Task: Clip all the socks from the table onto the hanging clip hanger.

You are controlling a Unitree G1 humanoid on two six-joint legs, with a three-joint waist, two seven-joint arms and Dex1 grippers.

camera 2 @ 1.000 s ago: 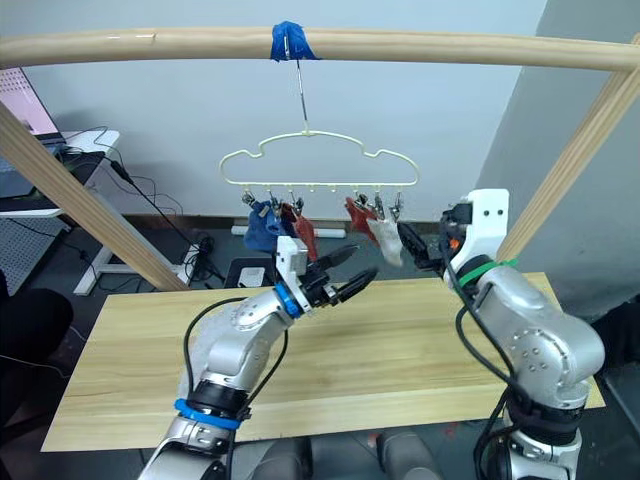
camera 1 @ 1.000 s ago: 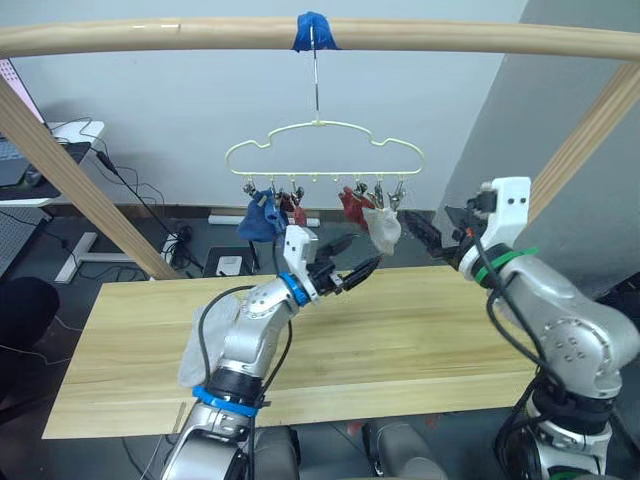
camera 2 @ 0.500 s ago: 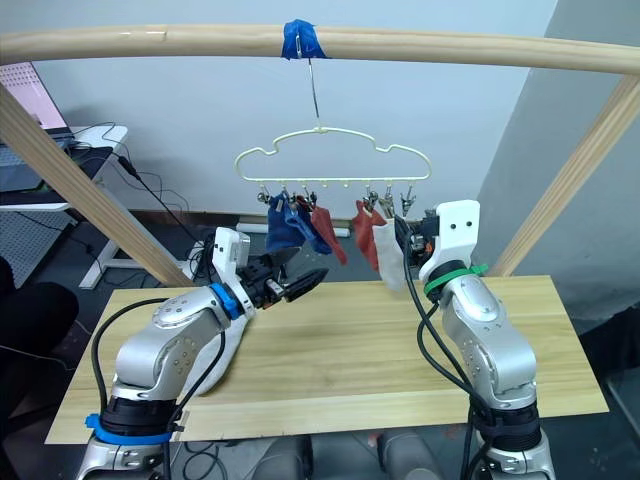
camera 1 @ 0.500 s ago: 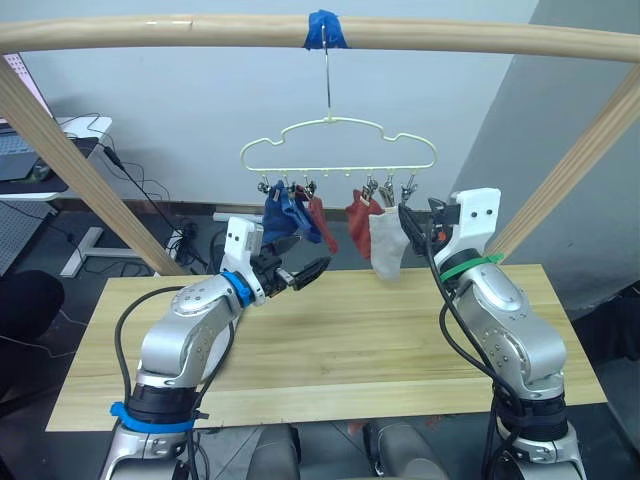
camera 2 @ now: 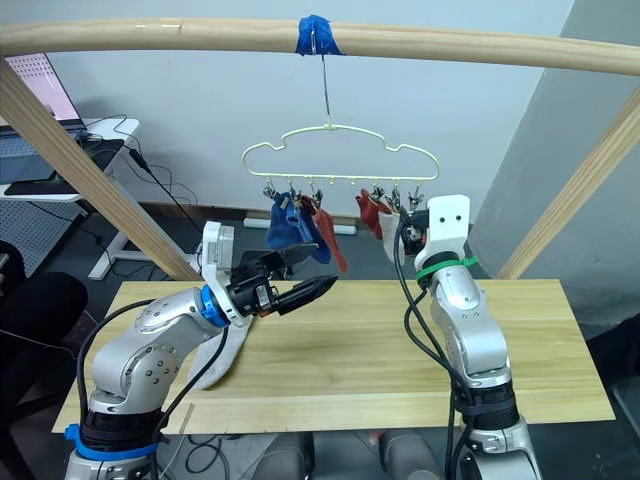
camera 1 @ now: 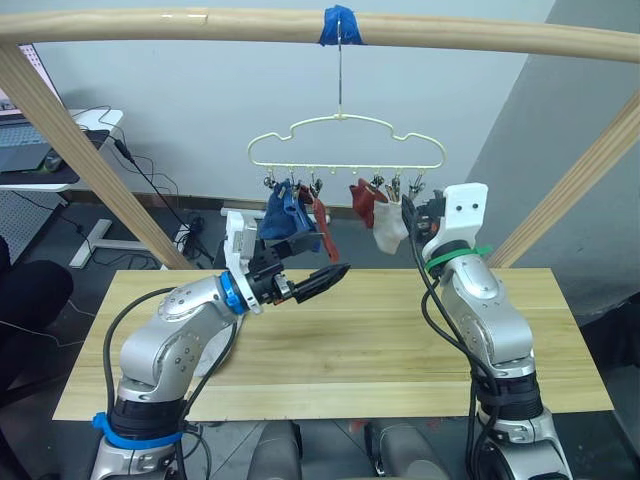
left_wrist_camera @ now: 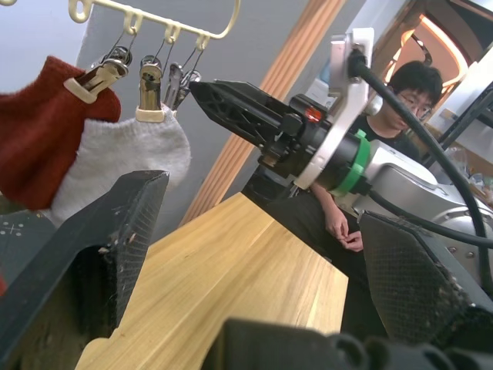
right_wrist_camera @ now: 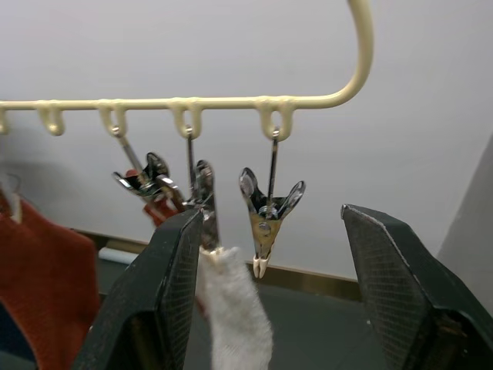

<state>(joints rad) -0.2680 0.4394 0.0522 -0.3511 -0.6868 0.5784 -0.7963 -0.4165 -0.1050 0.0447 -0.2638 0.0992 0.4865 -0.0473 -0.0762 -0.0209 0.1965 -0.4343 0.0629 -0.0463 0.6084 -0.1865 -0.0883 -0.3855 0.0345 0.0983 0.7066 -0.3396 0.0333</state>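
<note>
On the left of the pale light-wood plank counter (camera 1: 400, 340), one light grey knit sock (camera 2: 222, 352) lies flat beside the left arm, part hidden by it; it has stayed there. The left pincer (camera 1: 318, 281) has drawn back leftward from under the pale yellow-cream wavy wire clip hanger (camera 1: 345, 140) over the last second; its fingers are spread and empty. On that hanger hang two blue socks (camera 1: 283, 215), a rust red sock (camera 1: 321, 225), a second rust red sock (camera 1: 361, 202) and a light grey sock (camera 1: 389, 226). The right pincer (right_wrist_camera: 269, 308) has moved to the rightmost metal clip (right_wrist_camera: 267, 218), which is empty, fingers partly apart, holding nothing. Judgement: the grey sock is clipped; the counter sock is not yet hung.
</note>
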